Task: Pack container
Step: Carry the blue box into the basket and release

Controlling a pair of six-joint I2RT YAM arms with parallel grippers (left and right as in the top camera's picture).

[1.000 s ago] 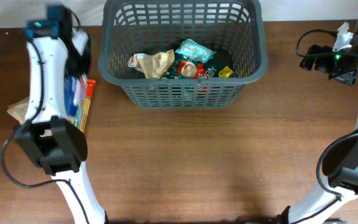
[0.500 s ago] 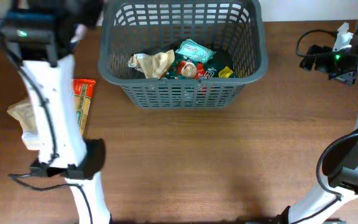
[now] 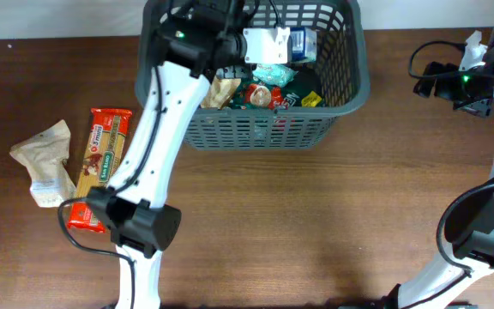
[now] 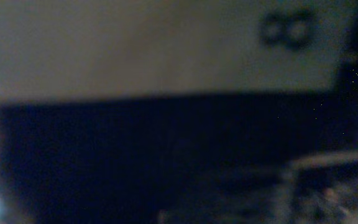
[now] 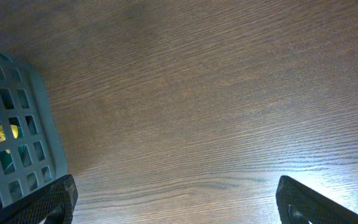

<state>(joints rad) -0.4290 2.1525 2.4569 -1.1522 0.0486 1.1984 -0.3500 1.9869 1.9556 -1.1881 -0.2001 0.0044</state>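
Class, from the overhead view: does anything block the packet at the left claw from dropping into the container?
Nothing visible does. The left claw holds the white and blue packet over the container's open top; only packed food packets lie below.

The left wrist view is a dark blur with one smudged digit (image 4: 294,30) at upper right, the left claw (image 3: 283,43) over the basket (image 3: 256,130) is masked by its arm (image 3: 168,107), and the basket's far rim leaves the top edge.

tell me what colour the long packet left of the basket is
Red and yellow packet, clearest in the overhead view.
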